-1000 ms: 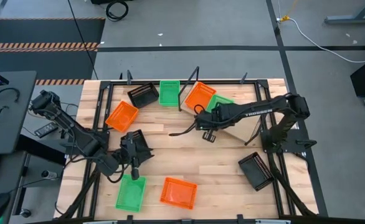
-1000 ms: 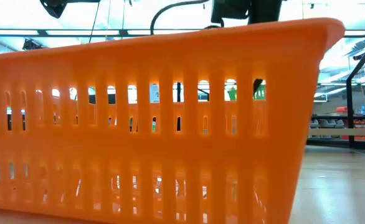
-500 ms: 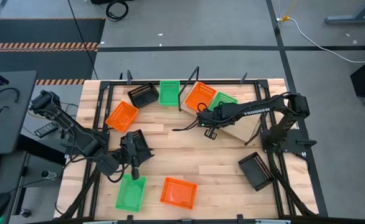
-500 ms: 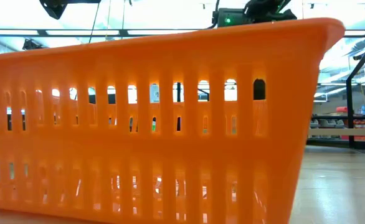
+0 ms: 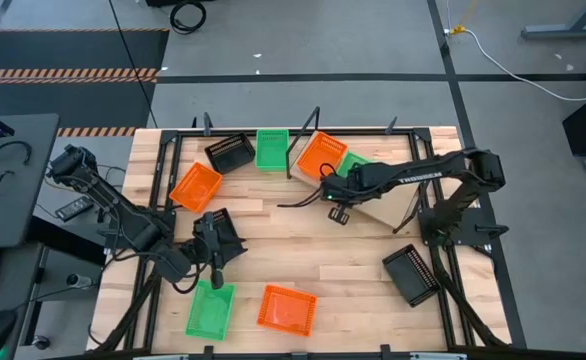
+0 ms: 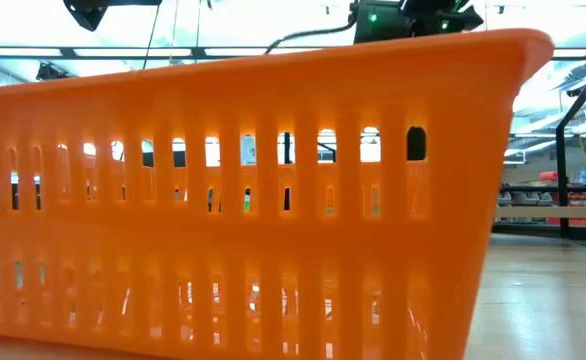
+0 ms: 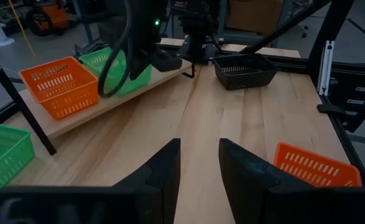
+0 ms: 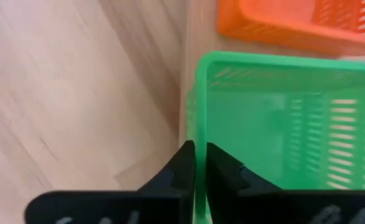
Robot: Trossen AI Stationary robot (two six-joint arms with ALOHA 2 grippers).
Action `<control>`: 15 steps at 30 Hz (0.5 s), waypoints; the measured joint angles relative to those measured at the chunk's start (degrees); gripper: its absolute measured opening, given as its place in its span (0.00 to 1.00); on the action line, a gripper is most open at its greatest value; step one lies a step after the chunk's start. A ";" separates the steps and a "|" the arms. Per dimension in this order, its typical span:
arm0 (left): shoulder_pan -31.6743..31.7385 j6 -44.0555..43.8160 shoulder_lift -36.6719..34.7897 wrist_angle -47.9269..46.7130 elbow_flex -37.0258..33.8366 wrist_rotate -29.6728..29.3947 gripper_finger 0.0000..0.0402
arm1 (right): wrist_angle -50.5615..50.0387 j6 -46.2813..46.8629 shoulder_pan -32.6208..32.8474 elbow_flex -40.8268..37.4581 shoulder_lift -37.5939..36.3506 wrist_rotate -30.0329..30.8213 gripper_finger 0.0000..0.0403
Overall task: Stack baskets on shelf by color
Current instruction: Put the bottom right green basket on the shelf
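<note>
Now right end effector [image 8: 195,163] clamped on green basket [image 8: 276,124] rim, nudged farther onto shelf [image 5: 373,212]

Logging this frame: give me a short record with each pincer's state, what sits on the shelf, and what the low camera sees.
right pincer: shut on the rim of the green basket
left pincer: open, empty, at the table's left side
shelf: holds the green basket and an orange basket, side by side
low view: filled by the front orange basket
black basket: loose on the table, right side
</note>
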 joint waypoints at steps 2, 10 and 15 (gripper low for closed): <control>0.00 0.00 0.00 0.00 0.00 0.00 0.29 | 0.06 0.08 -0.01 0.00 -1.18 0.27 0.10; 0.00 -0.25 0.00 0.00 0.00 0.02 0.29 | 0.58 0.14 -0.02 0.00 -3.38 0.79 0.10; 0.00 -0.39 0.00 0.00 0.00 0.02 0.29 | 1.80 -0.32 0.15 0.00 -3.38 0.84 0.10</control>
